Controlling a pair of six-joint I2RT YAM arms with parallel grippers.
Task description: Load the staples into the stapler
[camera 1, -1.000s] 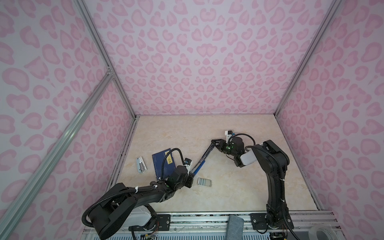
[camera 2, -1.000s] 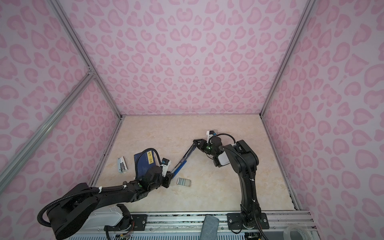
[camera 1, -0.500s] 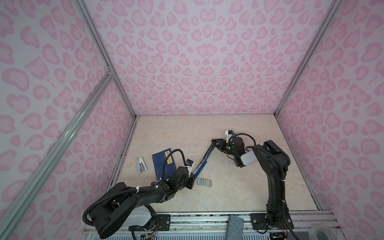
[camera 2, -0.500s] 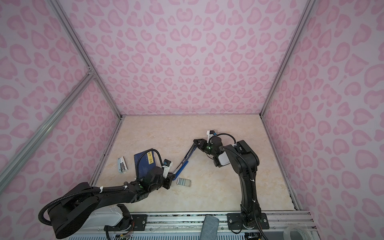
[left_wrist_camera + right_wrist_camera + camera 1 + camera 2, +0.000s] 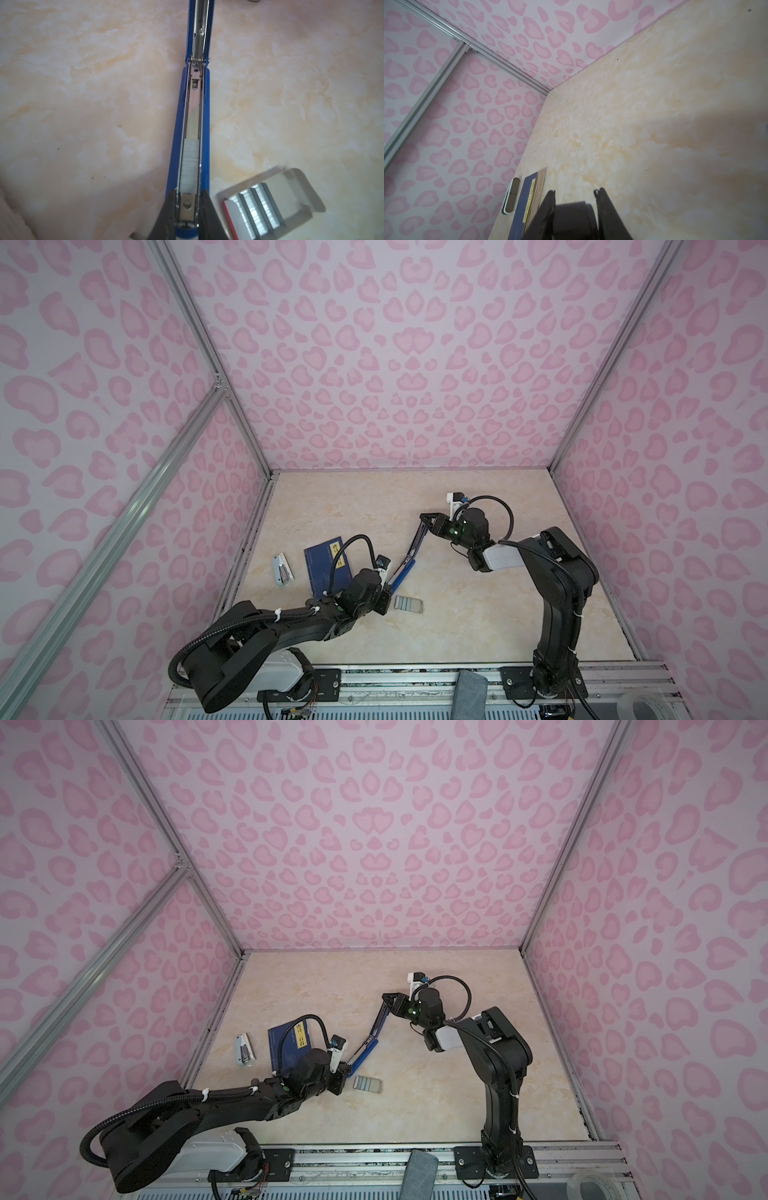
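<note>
Pinching the stapler (image 5: 193, 116) nose with my left gripper (image 5: 188, 191), its lid (image 5: 571, 209) with my right gripper (image 5: 576, 191); staples (image 5: 409, 604) at the nose's five o'clock seem light, brittle: grasp long sides.

Dark blue booklet (image 5: 321, 572), clear tape roll (image 5: 640, 704)

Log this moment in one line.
left gripper: clamping blue metal stapler | right gripper: holding lid up | grey staple strip: in channel

I'm looking into a box of pink heart-blotch wallpaper walls (image 5: 395, 364) at the back and both sides. Aluminium frame profiles (image 5: 209, 360) run up the corners. The table (image 5: 353, 506) is beige marble-look laminate. A metal mounting rail (image 5: 415, 678) runs along its near edge. The light is soft and even.
</note>
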